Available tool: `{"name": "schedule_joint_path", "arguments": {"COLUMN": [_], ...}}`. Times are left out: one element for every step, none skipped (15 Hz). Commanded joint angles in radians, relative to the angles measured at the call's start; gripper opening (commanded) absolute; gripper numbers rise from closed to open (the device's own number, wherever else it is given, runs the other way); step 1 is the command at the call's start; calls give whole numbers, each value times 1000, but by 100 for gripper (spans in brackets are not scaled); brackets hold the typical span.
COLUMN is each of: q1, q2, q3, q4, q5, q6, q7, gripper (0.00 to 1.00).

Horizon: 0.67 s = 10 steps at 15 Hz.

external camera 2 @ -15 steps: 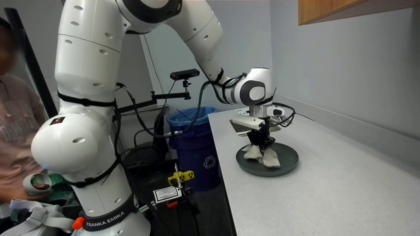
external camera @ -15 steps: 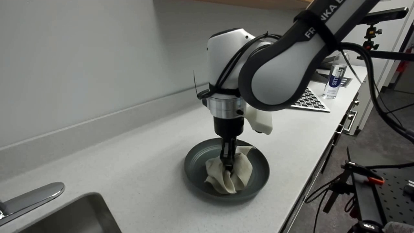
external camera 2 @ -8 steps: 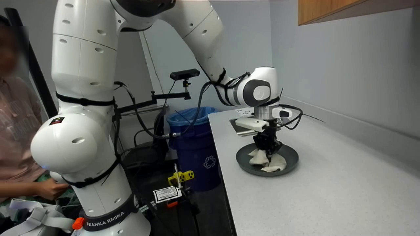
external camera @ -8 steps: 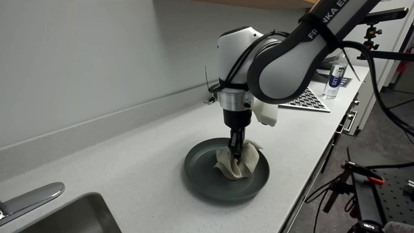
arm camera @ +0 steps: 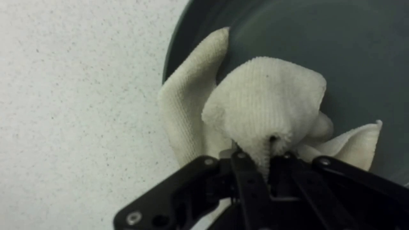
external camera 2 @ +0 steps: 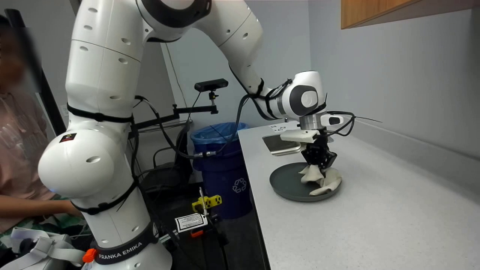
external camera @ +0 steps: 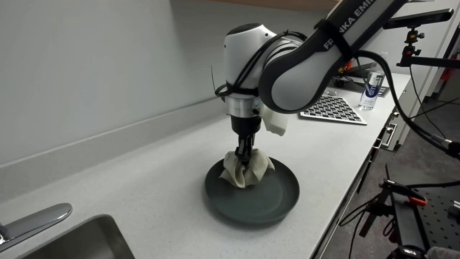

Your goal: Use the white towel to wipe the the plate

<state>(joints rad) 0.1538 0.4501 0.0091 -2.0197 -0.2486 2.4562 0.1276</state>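
The off-white towel (external camera: 248,174) is bunched up on the dark grey-green plate (external camera: 258,205), at its back-left part in this exterior view. In the other exterior angle the towel (external camera 2: 330,182) lies at the right rim of the plate (external camera 2: 287,183). My gripper (external camera: 244,158) points down, shut on the middle of the towel. In the wrist view the towel (arm camera: 265,92) is pinched between the gripper's fingers (arm camera: 266,156), and one fold covers the rim of the plate (arm camera: 358,64). The fingertips are hidden in the cloth.
The plate stands on a white speckled counter (external camera: 161,187). A sink (external camera: 82,241) and tap (external camera: 39,221) are at the near left. A checkered board (external camera: 334,109) and a water bottle (external camera: 372,86) stand farther back. A wall (external camera: 107,72) and an overhead cabinet (external camera 2: 393,13) border the counter.
The gripper has dragged the towel across the plate, from its middle to the rim on the wall side. The plate has stayed in place. The gripper has kept hold of the towel.
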Motion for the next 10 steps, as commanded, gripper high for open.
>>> {"name": "schedule_joint_path", "arguments": {"q1": [13, 13, 11, 8, 3, -3, -8, -9, -8, -3], "q2": [62, 67, 65, 62, 53, 43, 36, 26, 21, 14], "q3": [26, 36, 50, 63, 77, 92, 104, 111, 113, 107], "q4": [78, 84, 81, 75, 58, 42, 28, 10, -3, -20], "q5": [31, 43, 60, 76, 96, 120, 143, 162, 174, 174], "q6": [23, 30, 38, 43, 43, 39, 37, 30, 28, 25], "q7": [-4, -11, -21, -29, -41, -54, -66, -72, -76, -71], "gripper": [3, 3, 3, 3, 3, 3, 3, 3, 3, 3]}}
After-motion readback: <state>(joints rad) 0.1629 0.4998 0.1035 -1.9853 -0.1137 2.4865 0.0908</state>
